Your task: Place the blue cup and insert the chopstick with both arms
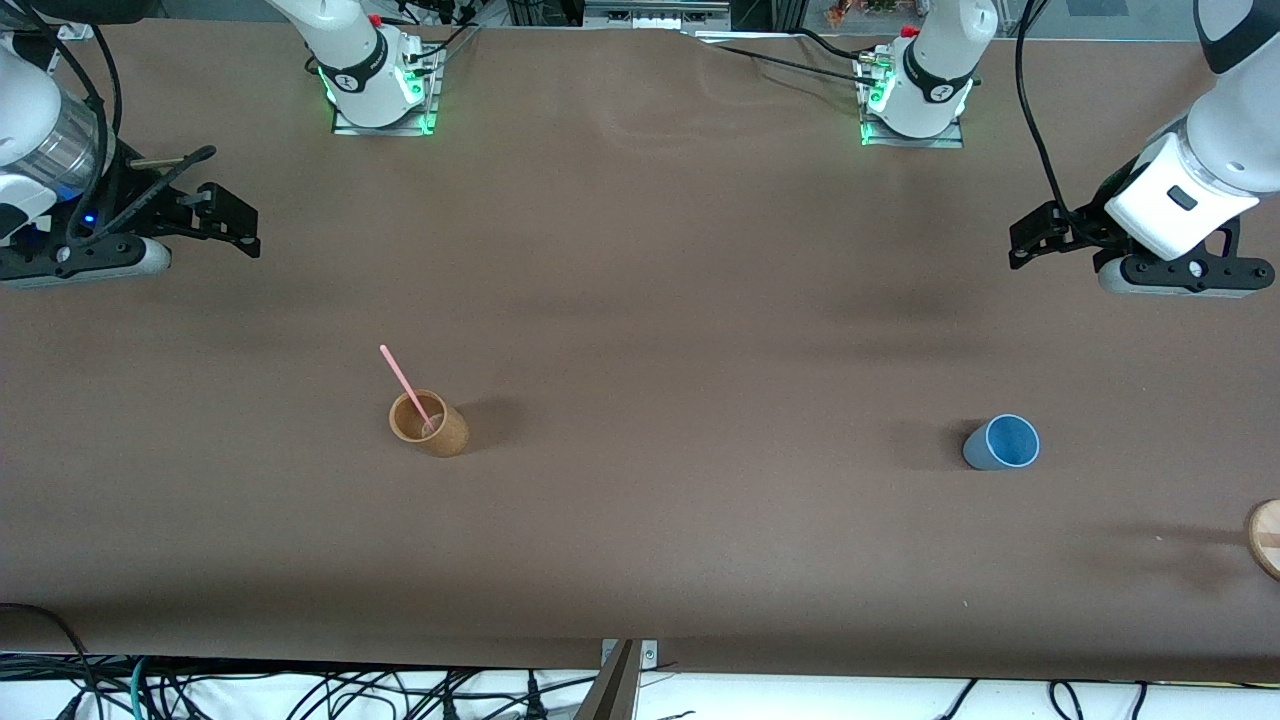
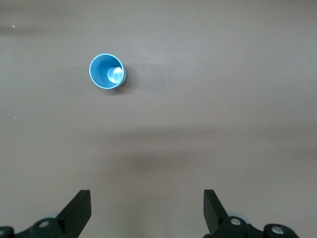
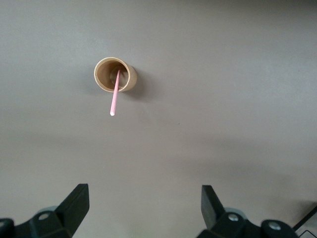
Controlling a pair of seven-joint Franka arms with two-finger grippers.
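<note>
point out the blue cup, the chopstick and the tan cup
blue cup (image 1: pixel 1003 443), front view, on its blue inside
chopstick (image 1: pixel 404 377), front view, mid-shaft above the tan cup's rim
tan cup (image 1: pixel 447 432), front view, on its outer wall

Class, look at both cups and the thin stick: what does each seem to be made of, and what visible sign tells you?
Blue cup: probably smooth plastic; even colour, and a glint at its bottom in the left wrist view.
Tan cup: looks like wood or bamboo, matte and speckled; it may be an imitation.
Chopstick: uniform pink, so likely plastic, though painted wood is possible.
</note>
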